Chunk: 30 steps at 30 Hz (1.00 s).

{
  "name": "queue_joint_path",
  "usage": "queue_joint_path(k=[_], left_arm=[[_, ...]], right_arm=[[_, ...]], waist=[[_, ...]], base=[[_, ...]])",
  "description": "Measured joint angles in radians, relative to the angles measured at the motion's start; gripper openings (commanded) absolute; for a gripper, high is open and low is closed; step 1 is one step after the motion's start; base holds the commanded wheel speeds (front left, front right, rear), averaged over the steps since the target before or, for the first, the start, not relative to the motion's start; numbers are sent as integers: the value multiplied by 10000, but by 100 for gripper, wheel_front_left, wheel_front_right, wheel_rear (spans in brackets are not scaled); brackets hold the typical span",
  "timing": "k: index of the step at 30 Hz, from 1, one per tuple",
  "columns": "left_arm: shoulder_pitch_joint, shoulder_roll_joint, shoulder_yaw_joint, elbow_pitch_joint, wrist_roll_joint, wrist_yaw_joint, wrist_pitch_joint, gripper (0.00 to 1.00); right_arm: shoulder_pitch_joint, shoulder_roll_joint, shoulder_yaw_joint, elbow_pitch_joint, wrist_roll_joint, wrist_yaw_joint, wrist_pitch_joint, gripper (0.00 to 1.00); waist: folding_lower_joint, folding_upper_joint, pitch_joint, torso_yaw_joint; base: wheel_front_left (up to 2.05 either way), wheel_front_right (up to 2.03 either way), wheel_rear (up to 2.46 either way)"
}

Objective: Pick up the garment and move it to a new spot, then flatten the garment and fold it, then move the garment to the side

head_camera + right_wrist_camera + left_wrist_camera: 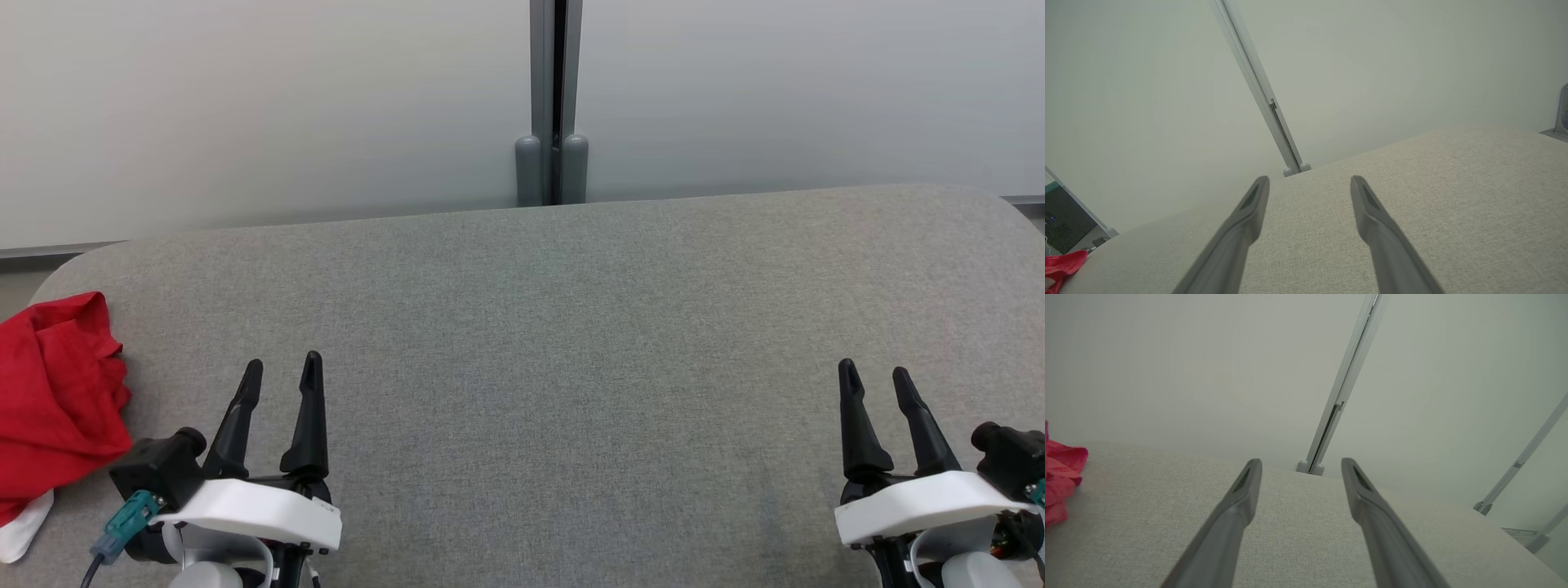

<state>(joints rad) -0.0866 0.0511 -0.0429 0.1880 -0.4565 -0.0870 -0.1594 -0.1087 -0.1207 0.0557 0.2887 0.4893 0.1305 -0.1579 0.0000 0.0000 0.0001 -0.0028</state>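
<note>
Red garment [57, 392] heaped, unfolded, so nothing begun. Just right of garment, left gripper [283, 365] wide and empty, ready to reach; well right of garment, right gripper [873, 369] likewise.

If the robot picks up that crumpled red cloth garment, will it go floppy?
Probably floppy: the crumpled red cloth garment lies in soft folds, so it would likely droop from the pinch. It looks thin, so probably light. Pushed on the grey fabric surface, it may bunch up rather than slide.
</note>
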Motion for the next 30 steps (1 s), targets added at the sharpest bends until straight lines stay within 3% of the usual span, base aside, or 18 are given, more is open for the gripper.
queue_joint_path(k=[30], left_arm=[[105,8,-326,995,2495,355,-694,100]], right_arm=[[-138,15,476,807,-2121,0,-677,100]], waist=[[0,0,-56,40]], base=[[0,0,0]])
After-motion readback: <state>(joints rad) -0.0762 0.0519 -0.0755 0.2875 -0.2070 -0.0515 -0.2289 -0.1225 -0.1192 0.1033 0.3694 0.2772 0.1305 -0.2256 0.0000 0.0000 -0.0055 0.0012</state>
